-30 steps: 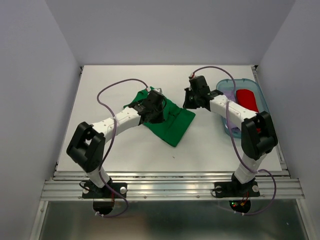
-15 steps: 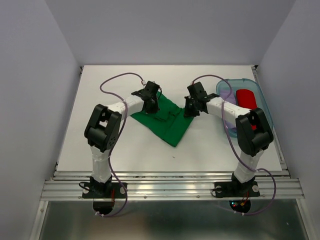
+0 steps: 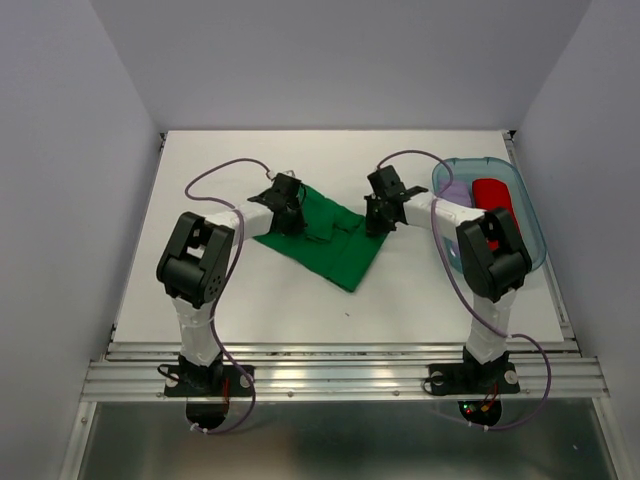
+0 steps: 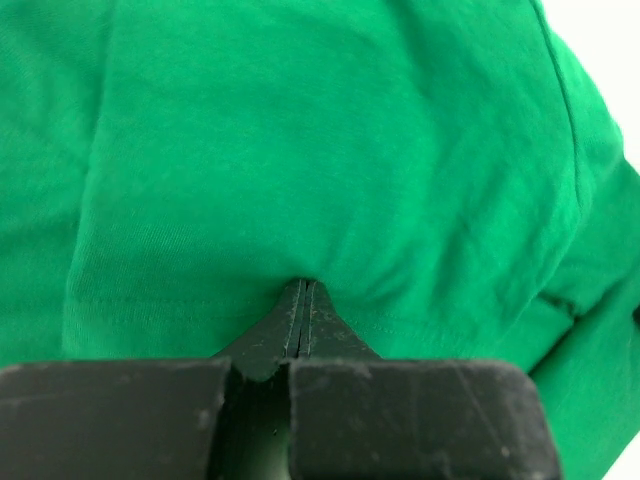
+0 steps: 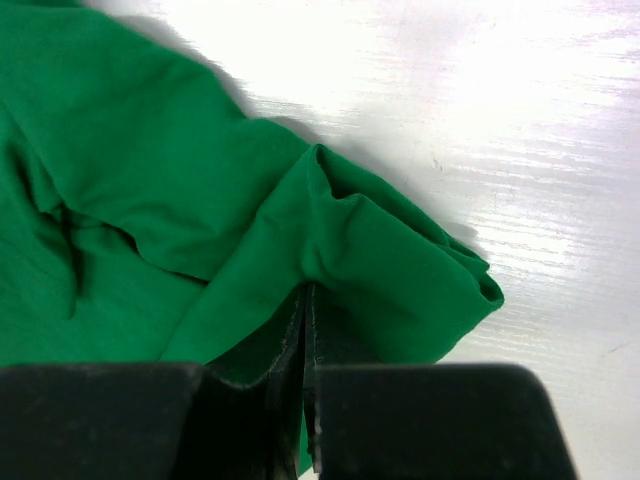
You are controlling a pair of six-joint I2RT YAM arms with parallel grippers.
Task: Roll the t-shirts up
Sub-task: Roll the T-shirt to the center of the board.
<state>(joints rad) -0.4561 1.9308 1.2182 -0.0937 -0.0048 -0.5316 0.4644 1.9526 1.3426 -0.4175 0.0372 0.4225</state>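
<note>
Cloth like this green t-shirt is likely behaving as light, limp and non-fragile material: it is sagging and creasing wherever it is lifted, and a thin pinch may be slipping off a single layer. It is lying loosely folded near the middle of the table. In the overhead view the arms are meeting it at about its ten and two o'clock corners.

The left gripper is pressing its jaws fully together on a hemmed edge, with fabric bunching at the tips. The right gripper is likewise clamping tight on a puckered fold at the shirt's corner, beside bare tabletop.

Hems and doubled folds are looking like the best places to grip, since the extra thickness is giving the jaws something to bite on. Holding both ends of one edge evenly should be helping the roll run straight.

At the table's three o'clock side, a red t-shirt and a lilac t-shirt are sitting in a blue bin.
</note>
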